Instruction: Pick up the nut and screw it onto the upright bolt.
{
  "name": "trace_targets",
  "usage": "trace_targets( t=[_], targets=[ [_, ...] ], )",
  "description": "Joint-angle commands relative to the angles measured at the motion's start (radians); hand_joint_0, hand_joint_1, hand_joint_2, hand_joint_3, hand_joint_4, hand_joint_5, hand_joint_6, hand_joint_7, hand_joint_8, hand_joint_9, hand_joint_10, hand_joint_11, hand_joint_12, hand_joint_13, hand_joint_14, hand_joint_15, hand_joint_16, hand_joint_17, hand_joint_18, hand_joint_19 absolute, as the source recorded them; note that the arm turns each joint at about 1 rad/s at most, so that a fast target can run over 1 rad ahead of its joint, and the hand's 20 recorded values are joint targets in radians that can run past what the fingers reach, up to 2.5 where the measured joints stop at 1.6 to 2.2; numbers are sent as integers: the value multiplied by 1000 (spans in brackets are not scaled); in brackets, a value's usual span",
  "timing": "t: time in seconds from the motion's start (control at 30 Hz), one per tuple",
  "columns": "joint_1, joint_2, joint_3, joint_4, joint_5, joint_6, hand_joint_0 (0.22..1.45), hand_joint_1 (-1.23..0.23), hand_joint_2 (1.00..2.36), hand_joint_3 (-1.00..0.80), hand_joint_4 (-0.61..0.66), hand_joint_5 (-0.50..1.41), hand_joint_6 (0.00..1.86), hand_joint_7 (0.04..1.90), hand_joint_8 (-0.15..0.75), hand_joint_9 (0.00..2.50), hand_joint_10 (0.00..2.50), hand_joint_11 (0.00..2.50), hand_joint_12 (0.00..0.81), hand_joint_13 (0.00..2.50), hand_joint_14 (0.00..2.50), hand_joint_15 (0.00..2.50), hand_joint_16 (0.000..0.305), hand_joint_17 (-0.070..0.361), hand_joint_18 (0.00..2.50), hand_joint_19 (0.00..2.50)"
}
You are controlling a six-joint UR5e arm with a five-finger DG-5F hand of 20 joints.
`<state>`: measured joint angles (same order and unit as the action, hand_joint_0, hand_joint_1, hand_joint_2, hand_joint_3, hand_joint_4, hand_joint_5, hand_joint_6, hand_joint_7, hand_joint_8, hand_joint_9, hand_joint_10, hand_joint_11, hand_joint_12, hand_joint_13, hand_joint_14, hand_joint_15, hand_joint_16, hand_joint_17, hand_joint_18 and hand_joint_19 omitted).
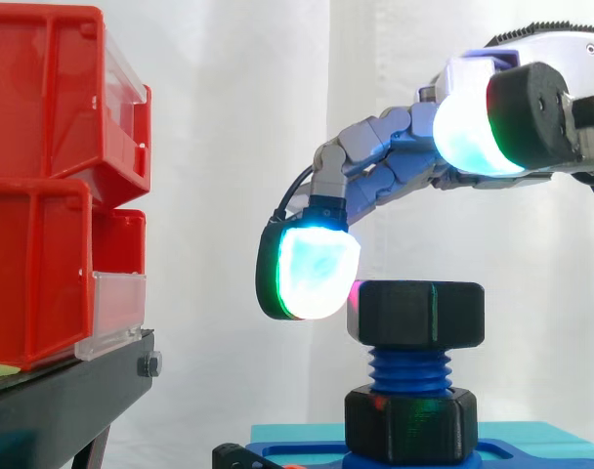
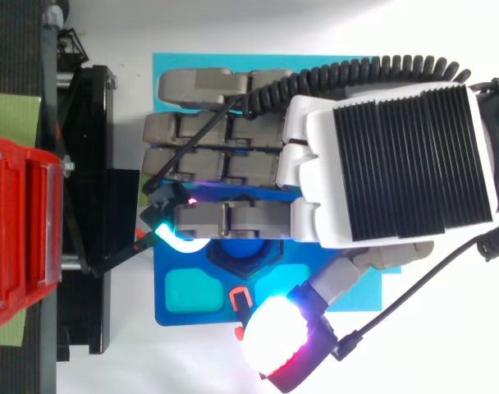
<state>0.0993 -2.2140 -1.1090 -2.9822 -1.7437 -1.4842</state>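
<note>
Currently your robot's hand (image 2: pixel 389 160) reaches in from the right over a blue plate (image 2: pixel 169 313), which lies on a light cyan mat (image 2: pixel 177 72). An upright blue bolt (image 1: pixel 409 369) stands on the plate, back from its left edge. The black nut (image 1: pixel 419 315) you are working with sits at the top of the bolt, with bare blue threads showing beneath it. A second black nut (image 1: pixel 409 422) sits lower down, at the foot of the bolt against the plate.

The fingers are spread apart and are not clamped on anything. From above, most of them stretch out straight towards the left, over the plate. One finger bends downward, and its pad (image 1: pixel 315 274), glowing white and cyan, hangs just beside the left face of the top nut. You cannot tell whether it touches. A small magenta glow shows at the nut's upper left corner. The thumb pad (image 2: pixel 274 335), glowing white with a red rim, is held out to the side, well apart from the nut.

To the left, stacked red bins (image 1: pixel 43 195) sit on a black stand (image 1: pixel 67 391), before a white curtain (image 1: pixel 229 147).
</note>
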Motion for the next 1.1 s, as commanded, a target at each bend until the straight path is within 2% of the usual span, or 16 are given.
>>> trace_targets(
  t=[0.0,0.17,0.2,0.4,0.67,0.87,1.07],
  targets=[
    [-4,-1,0,-12,-7,-2,517,-83,1000,-500,298,-112,504,1009,275,473,0,0,304,346,0,0,34,76,123,0],
    [-13,0,-2,-17,-30,-4,521,-91,1000,-500,284,-94,504,1163,284,492,0,0,297,359,0,0,33,74,133,0],
    [-20,0,0,-17,-34,-8,521,-92,1000,-500,280,-93,504,1167,284,493,0,0,297,359,0,0,33,74,133,0],
    [-32,0,0,-18,-37,-25,525,-101,1000,-500,268,-79,503,1264,290,508,0,0,290,383,0,0,32,71,153,0],
    [-52,0,0,-20,-60,-42,529,-110,1000,-500,251,-66,502,1368,295,535,0,0,282,406,0,0,30,68,178,0],
    [-67,0,0,-20,-80,-47,531,-124,1000,-500,257,-43,505,1530,299,588,0,0,270,436,0,0,29,65,209,0],
    [-75,0,0,-20,-88,-50,534,-138,1000,-500,240,-28,548,1489,301,645,0,0,259,477,0,0,27,61,247,0]
  ],
)
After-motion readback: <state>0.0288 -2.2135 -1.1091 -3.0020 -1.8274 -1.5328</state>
